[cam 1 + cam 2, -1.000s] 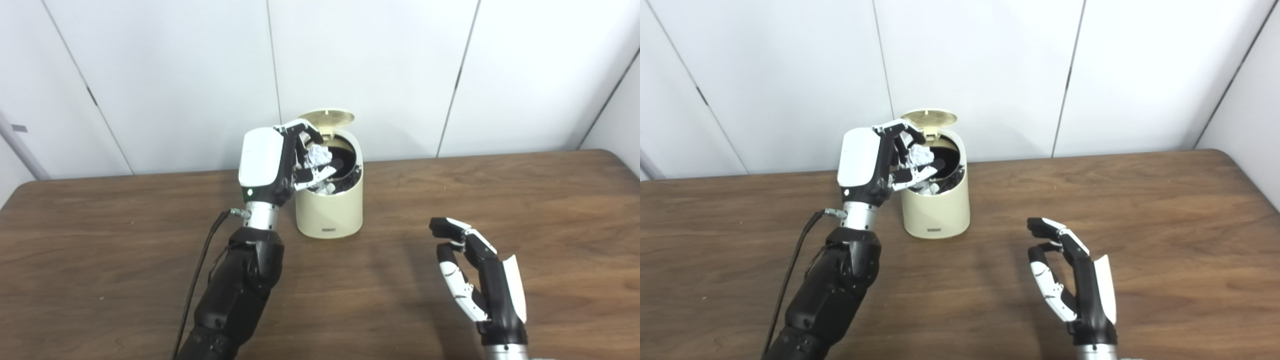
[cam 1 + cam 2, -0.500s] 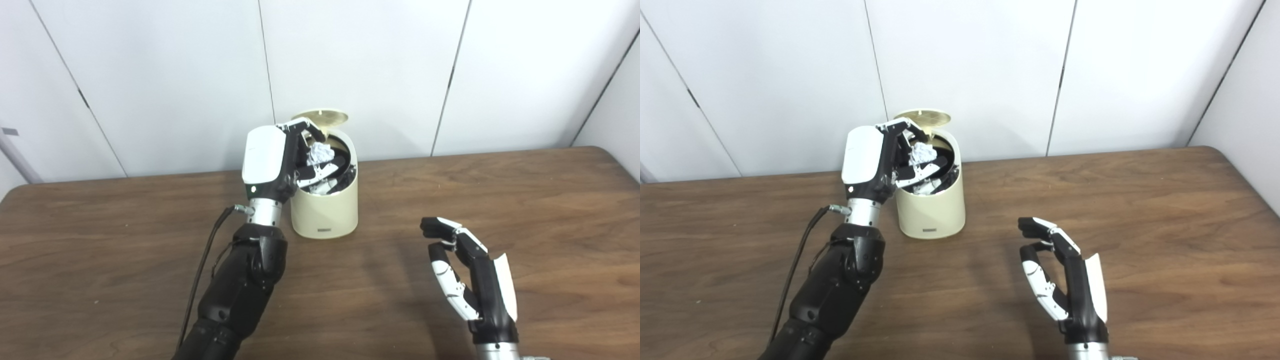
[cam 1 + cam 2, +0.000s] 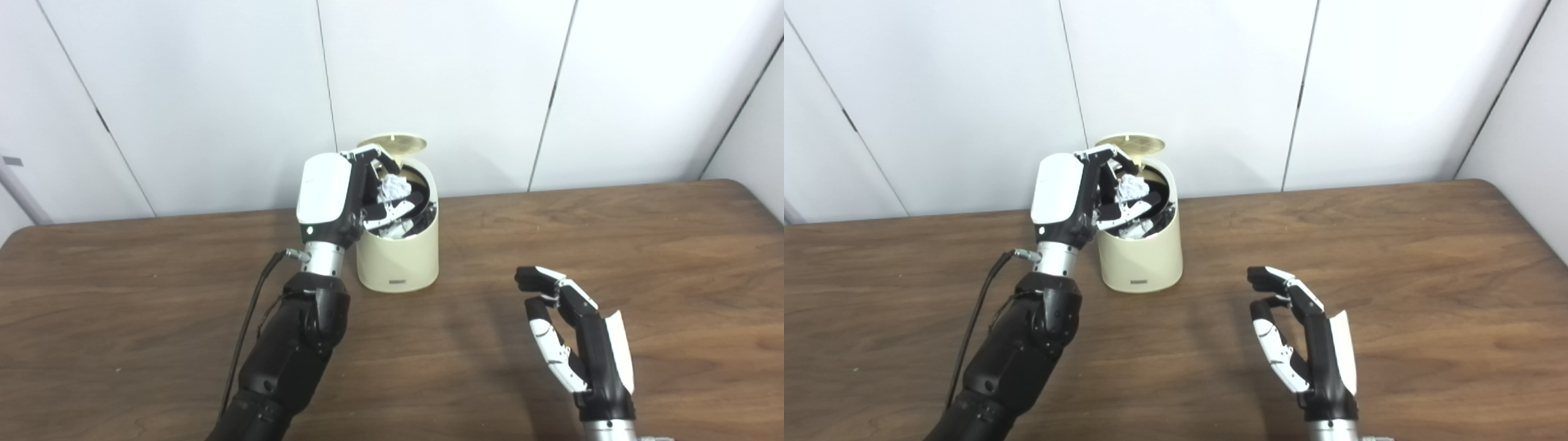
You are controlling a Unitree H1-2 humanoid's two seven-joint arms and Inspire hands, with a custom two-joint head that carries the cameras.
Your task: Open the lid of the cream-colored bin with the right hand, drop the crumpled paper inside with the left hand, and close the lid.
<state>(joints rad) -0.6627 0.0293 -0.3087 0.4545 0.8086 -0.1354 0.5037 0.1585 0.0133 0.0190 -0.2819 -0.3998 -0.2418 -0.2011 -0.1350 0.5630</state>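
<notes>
Left eye view
Bin: the cream bin stands on the far middle of the tabletop, close to the white wall panels.
Lid: the lid is up, tipped back at the far rim, and the mouth is open.
Left robot hand: the left robot hand is raised at the bin's left rim, fingers curled round the crumpled paper, which sits right over the open mouth.
Inside: more pale scraps show against the dark interior, under the held paper.
Right robot hand: the right robot hand is at the near right, well apart from the bin, fingers loosely bent and spread, grasping nothing.

Right eye view
Left arm: a black cable runs down from the wrist along the forearm.
Paper: there it is, the crumpled paper pinched between fingers and thumb above the opening.
Right robot hand: the right robot hand is released, palm facing left, above bare tabletop.
</notes>
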